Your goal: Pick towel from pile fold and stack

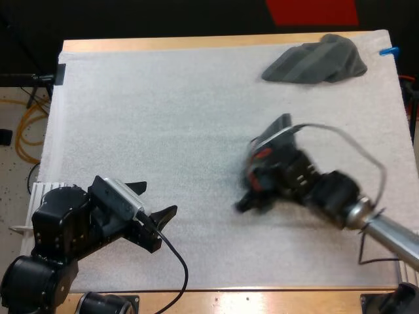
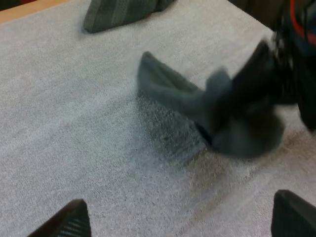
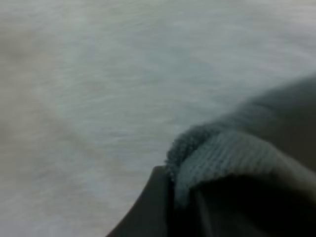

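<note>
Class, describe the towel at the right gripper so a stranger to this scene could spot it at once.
On the white mat, look right of centre, at the right gripper. It holds a dark grey-green towel that hangs above the mat; the towel heap lies ungripped at the far right corner.

High view: from near side, facing forward and down, far enough for whole white mat point(image 1: 163, 131). Left wrist view: high over mat, facing crumpled towel point(image 2: 123, 15) at far edge. Right wrist view: tight against held towel point(image 3: 237, 158). High and left wrist views share crumpled towel, right gripper point(image 1: 245, 196).
</note>
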